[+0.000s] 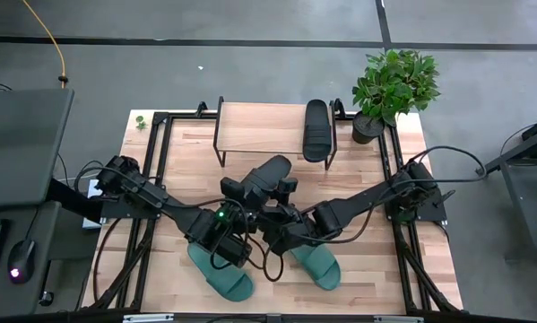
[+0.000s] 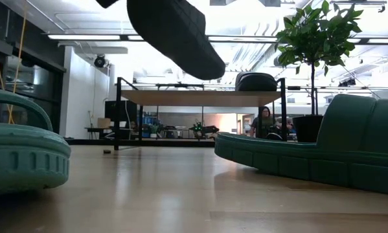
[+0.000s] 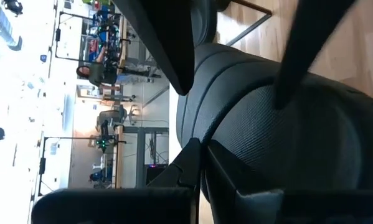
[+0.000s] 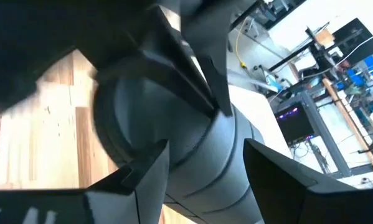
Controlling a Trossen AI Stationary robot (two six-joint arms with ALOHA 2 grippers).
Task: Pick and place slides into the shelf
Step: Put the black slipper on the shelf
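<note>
Above tabletop, left tool grips matte, smooth-curved black slide (image 1: pixel 270 173).

Both arms reach inward to mid-worktop (image 1: pixel 187 148); left gripper (image 1: pixel 248 191) and right gripper (image 1: pixel 281 190) meet there, only the left one's fingers clamped on one raised black slide (image 1: pixel 270 172).

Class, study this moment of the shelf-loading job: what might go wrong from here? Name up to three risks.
1. Only the left claw holds the lifted black slide; uneven motion may twist or drop it.
2. The shelf already carries another black slide; careless placing might knock it.
3. The teal slides lie beneath the arms and might get nudged.
</note>
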